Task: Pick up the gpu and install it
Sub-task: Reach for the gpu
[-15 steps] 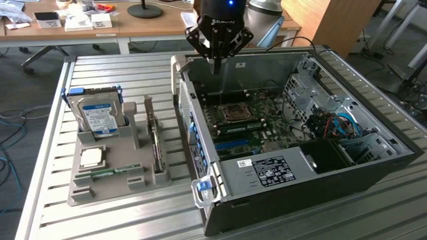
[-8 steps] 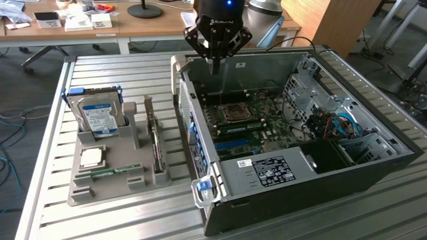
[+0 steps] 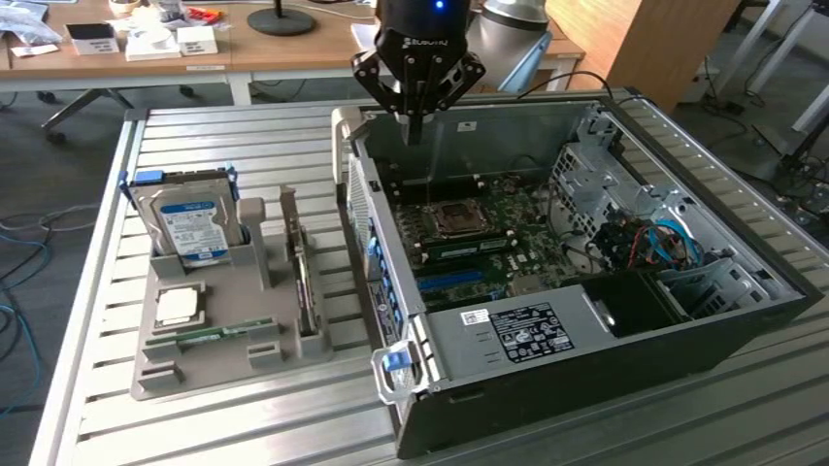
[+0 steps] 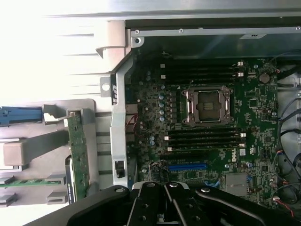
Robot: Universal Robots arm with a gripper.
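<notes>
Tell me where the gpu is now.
The gpu stands on edge in the grey tray at the exterior view's left, between the hard drive and the open computer case.

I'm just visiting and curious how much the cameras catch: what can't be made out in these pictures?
- Exterior view: the graphics card stands edge-on in the tray, so its faces are hidden.
- Wrist view: the gripper covers a strip of the circuit board.
- Exterior view: the print on the computer's label is too small to read.
</notes>
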